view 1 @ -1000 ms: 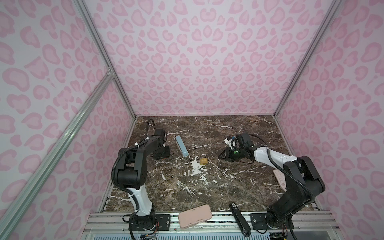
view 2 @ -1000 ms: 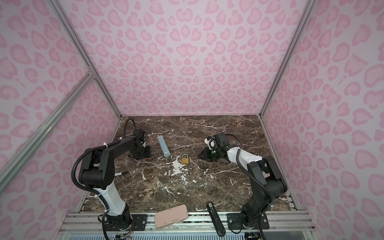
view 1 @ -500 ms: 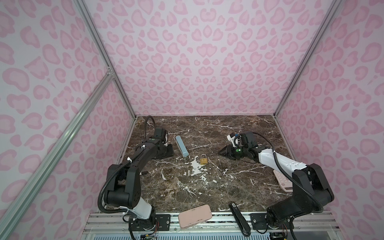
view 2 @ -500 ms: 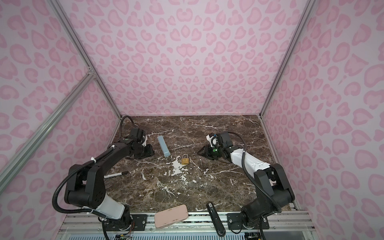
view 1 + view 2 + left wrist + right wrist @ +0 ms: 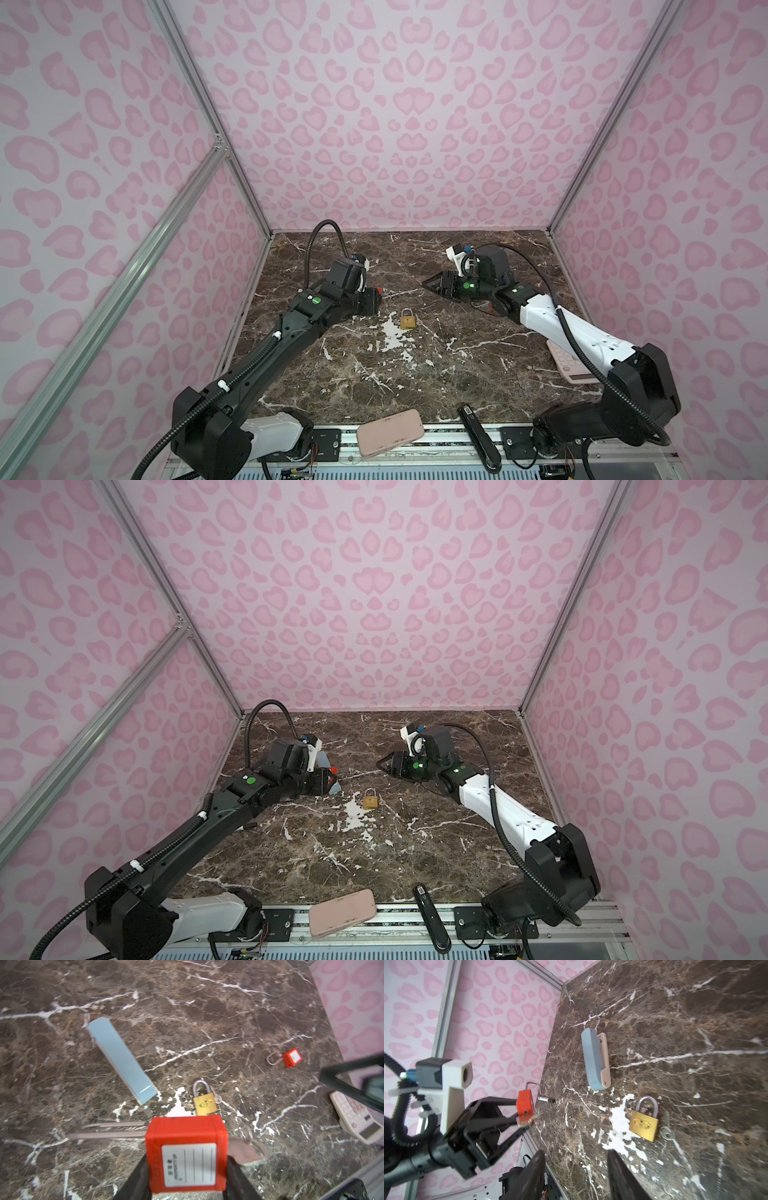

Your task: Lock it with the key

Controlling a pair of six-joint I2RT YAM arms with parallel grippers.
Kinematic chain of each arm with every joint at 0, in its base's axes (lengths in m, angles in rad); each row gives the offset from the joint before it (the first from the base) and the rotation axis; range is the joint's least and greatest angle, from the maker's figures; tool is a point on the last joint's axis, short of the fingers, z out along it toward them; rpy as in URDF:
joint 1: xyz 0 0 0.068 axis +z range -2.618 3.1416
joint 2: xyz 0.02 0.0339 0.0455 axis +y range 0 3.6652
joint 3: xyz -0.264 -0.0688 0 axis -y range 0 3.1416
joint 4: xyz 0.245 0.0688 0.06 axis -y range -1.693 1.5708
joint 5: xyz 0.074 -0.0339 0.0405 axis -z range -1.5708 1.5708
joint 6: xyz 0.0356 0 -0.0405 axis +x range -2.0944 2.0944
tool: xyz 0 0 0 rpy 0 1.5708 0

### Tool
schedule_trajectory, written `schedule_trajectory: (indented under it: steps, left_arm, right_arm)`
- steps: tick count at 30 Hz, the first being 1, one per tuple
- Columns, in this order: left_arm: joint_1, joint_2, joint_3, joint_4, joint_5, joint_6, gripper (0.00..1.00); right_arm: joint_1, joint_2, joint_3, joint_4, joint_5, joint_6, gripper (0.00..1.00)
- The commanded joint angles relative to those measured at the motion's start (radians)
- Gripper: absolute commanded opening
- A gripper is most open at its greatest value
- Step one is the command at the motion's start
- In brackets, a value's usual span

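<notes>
My left gripper (image 5: 186, 1159) is shut on the body of a red padlock (image 5: 186, 1155) with a white label. The padlock's long steel shackle (image 5: 108, 1130) sticks out one side. A silver key (image 5: 247, 1151) stands out of the opposite end. In both top views that gripper (image 5: 376, 301) hovers left of centre with the padlock (image 5: 331, 777) at its tip. My right gripper (image 5: 575, 1152) is open and empty. It points at the left one from the right (image 5: 428, 284), and a gap lies between them.
A brass padlock (image 5: 408, 320) lies at mid-table with a small key (image 5: 666, 1128) beside it. A blue case (image 5: 122, 1061) lies behind it, and a second red padlock (image 5: 291, 1059) lies near the right arm. A pink calculator (image 5: 569, 361), a pink phone (image 5: 390, 432) and a black stapler (image 5: 478, 436) sit near the front.
The left arm has stretched out and carried its gripper rightward toward the centre. The right gripper's jaws have opened, and it has shifted slightly left and back.
</notes>
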Motion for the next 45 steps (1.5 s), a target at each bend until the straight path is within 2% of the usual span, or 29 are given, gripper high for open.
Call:
schedule_trajectory:
  steps: [1, 5, 10, 21, 28, 34, 38, 40, 42, 45]
  left_arm:
    - [-0.073, -0.022, 0.009, 0.104, -0.050, 0.070, 0.38]
    - [-0.148, -0.015, 0.028, 0.119, -0.098, 0.108, 0.38]
    - [-0.181, 0.013, 0.056, 0.113, -0.124, 0.131, 0.37]
    - [-0.210, 0.020, 0.059, 0.117, -0.155, 0.161, 0.37]
    - [-0.213, -0.003, 0.039, 0.134, -0.161, 0.179, 0.37]
    - [-0.217, -0.015, 0.036, 0.143, -0.161, 0.179, 0.37]
    - [-0.219, -0.027, 0.018, 0.169, -0.169, 0.168, 0.39]
    - [-0.221, -0.030, 0.012, 0.174, -0.174, 0.165, 0.44]
    - [-0.221, -0.032, 0.007, 0.176, -0.180, 0.161, 0.57]
    - [-0.221, -0.039, -0.006, 0.176, -0.198, 0.156, 0.65]
  right_arm:
    - [0.026, 0.039, 0.045, 0.048, 0.001, 0.050, 0.51]
    - [0.064, 0.073, 0.124, 0.004, 0.000, 0.029, 0.52]
    - [0.102, 0.098, 0.188, -0.106, 0.003, -0.040, 0.52]
    - [0.126, 0.120, 0.207, -0.171, -0.031, -0.080, 0.53]
    - [0.132, 0.144, 0.212, -0.161, -0.095, -0.082, 0.48]
    - [0.136, 0.147, 0.192, -0.121, -0.132, -0.070, 0.37]
    - [0.129, 0.155, 0.168, -0.067, -0.167, -0.040, 0.22]
    - [0.129, 0.152, 0.165, -0.058, -0.167, -0.033, 0.13]
    - [0.126, 0.143, 0.158, -0.042, -0.162, -0.021, 0.06]
    - [0.105, 0.122, 0.138, 0.008, -0.170, 0.011, 0.03]
